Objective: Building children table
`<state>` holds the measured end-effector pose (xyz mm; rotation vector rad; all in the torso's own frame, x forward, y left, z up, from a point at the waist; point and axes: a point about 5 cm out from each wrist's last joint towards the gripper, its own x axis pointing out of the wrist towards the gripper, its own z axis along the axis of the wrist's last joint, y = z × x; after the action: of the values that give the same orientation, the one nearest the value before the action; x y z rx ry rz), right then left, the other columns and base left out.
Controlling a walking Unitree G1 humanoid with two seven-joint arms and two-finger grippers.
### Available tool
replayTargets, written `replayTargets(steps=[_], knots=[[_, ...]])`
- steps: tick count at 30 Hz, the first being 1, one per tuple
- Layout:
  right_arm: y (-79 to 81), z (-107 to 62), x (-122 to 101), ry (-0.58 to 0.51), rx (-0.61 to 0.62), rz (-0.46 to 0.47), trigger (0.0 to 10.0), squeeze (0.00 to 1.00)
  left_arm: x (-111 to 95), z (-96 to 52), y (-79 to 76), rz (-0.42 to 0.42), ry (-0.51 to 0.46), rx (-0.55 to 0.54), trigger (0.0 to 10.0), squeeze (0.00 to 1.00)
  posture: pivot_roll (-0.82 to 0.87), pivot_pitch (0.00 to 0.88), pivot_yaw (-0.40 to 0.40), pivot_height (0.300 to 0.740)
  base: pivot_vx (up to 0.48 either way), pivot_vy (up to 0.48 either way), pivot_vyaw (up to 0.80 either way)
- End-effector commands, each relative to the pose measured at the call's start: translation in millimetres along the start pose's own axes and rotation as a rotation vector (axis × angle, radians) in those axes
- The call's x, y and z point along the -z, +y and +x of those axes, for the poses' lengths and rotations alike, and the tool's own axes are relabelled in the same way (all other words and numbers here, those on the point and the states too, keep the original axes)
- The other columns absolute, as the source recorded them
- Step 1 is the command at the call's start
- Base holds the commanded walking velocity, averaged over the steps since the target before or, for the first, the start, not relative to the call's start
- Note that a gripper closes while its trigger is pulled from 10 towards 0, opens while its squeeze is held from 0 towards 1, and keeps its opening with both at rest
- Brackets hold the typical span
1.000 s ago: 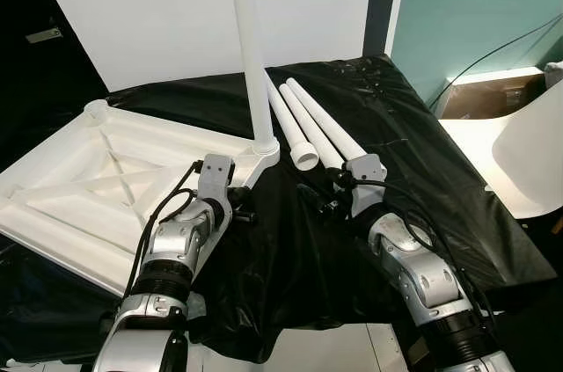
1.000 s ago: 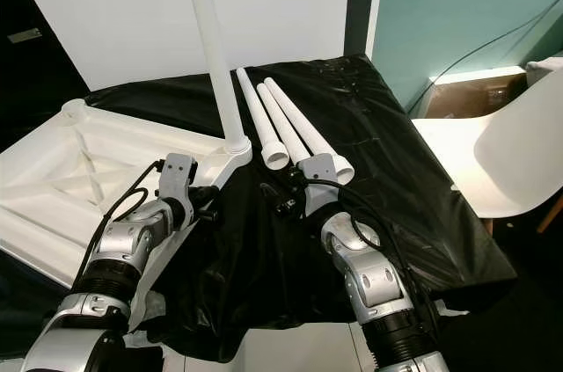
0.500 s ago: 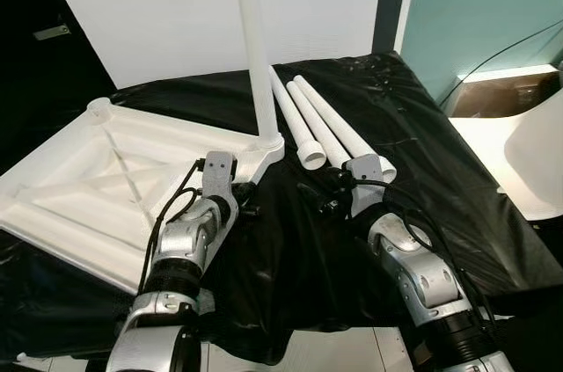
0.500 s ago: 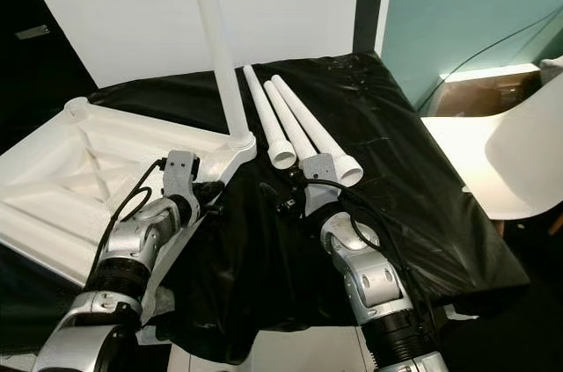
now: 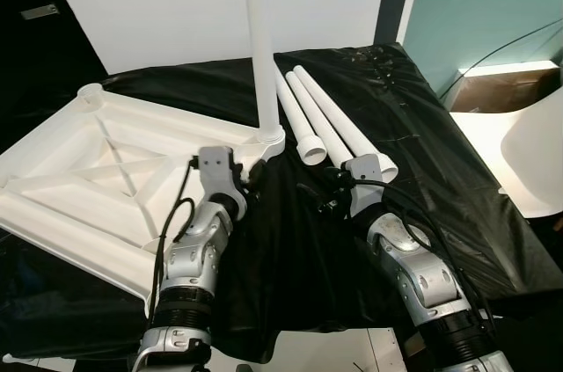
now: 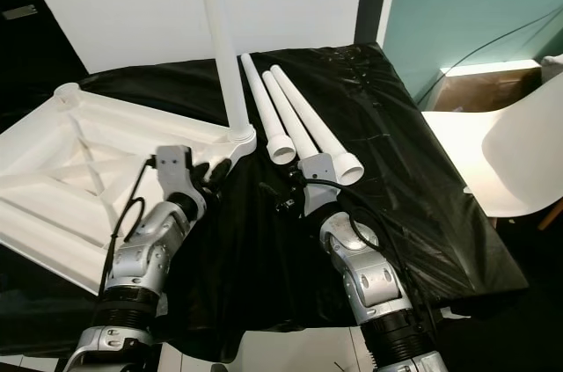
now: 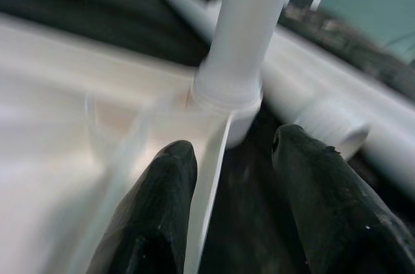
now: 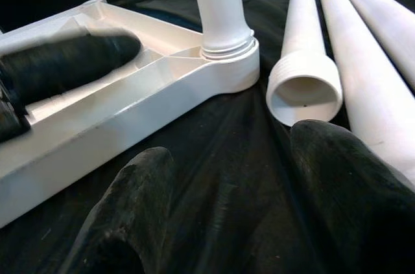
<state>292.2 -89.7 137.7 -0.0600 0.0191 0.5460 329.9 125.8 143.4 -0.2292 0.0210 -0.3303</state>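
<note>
Nearing leg socket [image 5: 270,135]: left pincer [image 5: 249,177] (seemingly open)

Tabletop [image 5: 97,178]: white moulded plastic, ribbed underside, smooth with a satin sheen. Upright leg [image 5: 259,38] screwed into its corner socket: same white plastic, smooth. Three loose legs [image 5: 330,121] just ahead of the right gripper [image 8: 227,203]: smooth white plastic tubes, hollow, moulded thread rings at the open ends. Black sheet [image 5: 422,143] under everything: thin glossy plastic film, wrinkled, bright highlights. Gripper fingers [image 8: 133,203]: matt black, slightly textured, rubbery look. Arms [image 5: 422,275]: brushed silver metal casings, black cabling. Chair [image 5: 532,152] off to the right gripper's side: smooth white plastic shell.
</note>
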Motion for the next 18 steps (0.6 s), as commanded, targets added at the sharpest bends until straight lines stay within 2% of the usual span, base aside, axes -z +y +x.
replayTargets(steps=[1,4,6,7,8,9,11,12,13,18], knots=[[2.0,1.3,1,0.005,-0.014,-0.005,10.0,0.0,2,-7.8,-2.6,0.071,0.035,0.262,10.0,0.0,-0.03,0.0,0.053,0.74,0.0,0.0,0.0],[2.0,0.8,2,0.007,-0.015,-0.006,10.0,0.0,4,-11.1,10.5,0.172,0.132,0.249,10.0,0.0,-0.03,0.0,0.053,0.74,0.0,0.0,0.0],[2.0,0.8,2,0.007,-0.015,-0.007,10.0,0.0,5,-12.0,12.0,0.188,0.149,0.24,10.0,0.0,-0.03,0.0,0.053,0.74,0.0,0.0,0.0],[2.1,0.7,2,0.007,-0.015,-0.007,10.0,0.0,12,-16.8,17.0,0.261,0.227,0.249,10.0,0.0,-0.03,0.0,0.055,0.74,0.0,0.0,0.0],[2.1,0.7,2,0.007,-0.014,-0.006,10.0,0.0,13,-20.3,17.9,0.271,0.252,0.263,10.0,0.0,-0.03,0.0,0.057,0.74,0.0,0.0,0.0],[2.2,0.6,2,0.007,-0.014,-0.005,10.0,0.0,14,-23.6,17.9,0.271,0.268,0.279,10.0,0.08,-0.03,0.0,0.057,0.74,0.0,0.0,0.0],[2.2,0.6,2,0.007,-0.014,-0.005,10.0,0.0,14,-23.6,17.9,0.271,0.268,0.279,10.0,0.08,-0.03,0.0,0.057,0.74,0.0,0.0,0.0],[2.3,0.5,2,0.007,-0.013,-0.005,10.0,0.0,14,-26.1,15.9,0.257,0.272,0.3,10.0,0.79,-0.03,0.0,0.059,0.74,0.0,0.0,0.0],[2.4,0.5,2,0.006,-0.012,-0.004,10.0,0.0,15,-29.2,12.8,0.242,0.277,0.326,10.0,1.0,-0.03,0.0,0.059,0.74,0.0,0.0,0.0],[2.5,0.4,2,0.007,-0.01,-0.003,10.0,0.0,14,-37.3,1.6,0.214,0.283,0.398,10.0,1.0,-0.03,0.0,0.056,0.74,0.0,0.0,0.0]])
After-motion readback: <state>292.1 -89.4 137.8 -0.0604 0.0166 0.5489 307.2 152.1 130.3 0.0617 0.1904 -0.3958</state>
